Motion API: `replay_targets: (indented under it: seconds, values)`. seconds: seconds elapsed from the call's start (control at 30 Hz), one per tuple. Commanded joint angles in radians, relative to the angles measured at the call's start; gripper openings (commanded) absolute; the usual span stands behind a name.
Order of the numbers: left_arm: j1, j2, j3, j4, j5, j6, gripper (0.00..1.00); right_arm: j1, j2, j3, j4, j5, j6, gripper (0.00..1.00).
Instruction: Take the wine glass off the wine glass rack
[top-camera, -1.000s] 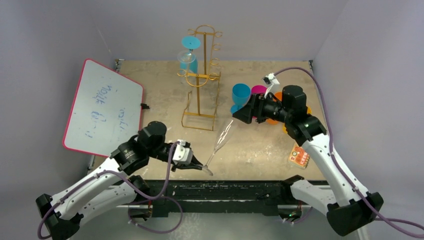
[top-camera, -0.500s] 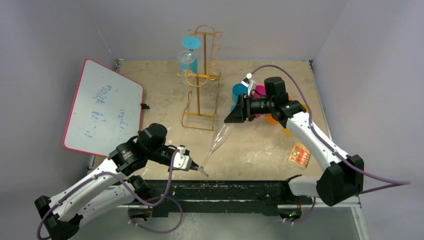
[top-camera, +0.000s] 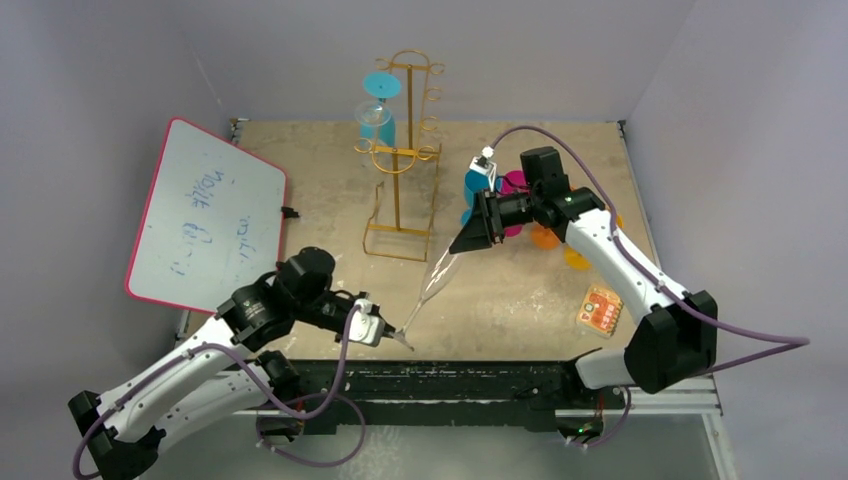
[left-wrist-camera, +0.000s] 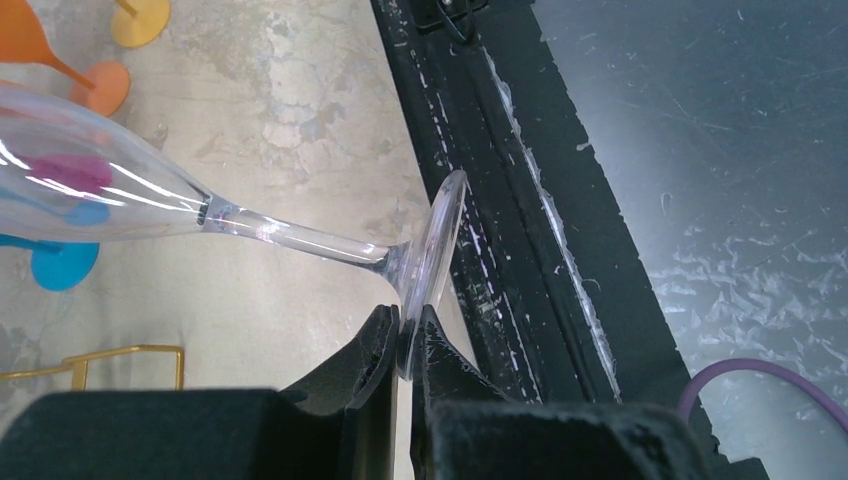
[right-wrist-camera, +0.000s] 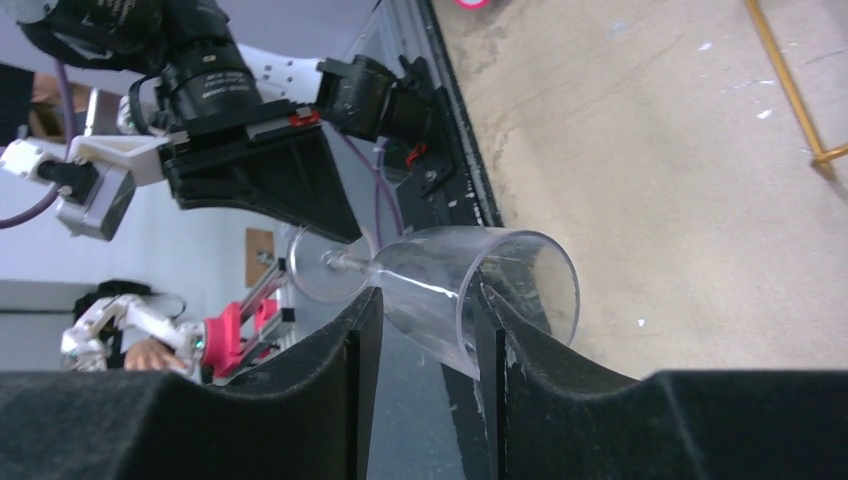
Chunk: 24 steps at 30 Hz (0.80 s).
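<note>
Work surface: a worn beige table (top-camera: 520, 300) enclosed by plain grey walls.

1. Far left of the wine glass rack (top-camera: 398, 160), a pink-edged whiteboard (top-camera: 205, 215) lies tilted over the table edge.
2. Nearer the arm bases than the rack and slightly to its left, the left gripper (top-camera: 385, 330) has its fingers (left-wrist-camera: 378, 345) clamped on the rim of the foot of the clear wine glass (top-camera: 435, 280).
3. The rack stands upright at the back centre. A blue glass (top-camera: 381, 100) hangs foot-up on its left side.
4. The wine glass is off the rack. It is held in the air just right of the rack's base, slanting from foot (near) to bowl (far).
5. The right gripper (top-camera: 462, 243) straddles the bowl's wall at the rim, one finger (right-wrist-camera: 350, 350) outside and one at the mouth. They are not closed on it.
6. Right of the rack, behind the right arm, stand coloured glasses (top-camera: 478, 185). A small orange item (top-camera: 598, 310) lies farther right.
</note>
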Motion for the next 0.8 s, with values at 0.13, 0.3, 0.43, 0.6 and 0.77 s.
replay_targets:
  seconds: [0.13,0.3,0.43,0.6,0.77]
  values:
    - [0.005,0.053,0.133,-0.024,-0.068,0.133,0.0,0.078,0.033,0.07,-0.072,-0.193,-0.046,0.44]
    - [0.005,0.062,0.132,-0.035,-0.083,0.155,0.0,0.081,0.024,0.082,-0.101,-0.216,-0.068,0.45]
    - [0.005,0.045,0.117,-0.018,-0.099,0.131,0.0,0.081,0.015,0.079,-0.097,-0.219,-0.055,0.28]
    - [0.005,0.034,0.098,-0.04,-0.12,0.124,0.0,0.08,-0.006,0.074,-0.066,-0.211,-0.02,0.11]
    - [0.005,0.027,0.078,-0.05,-0.133,0.122,0.0,0.08,-0.034,0.039,0.02,-0.202,0.055,0.0]
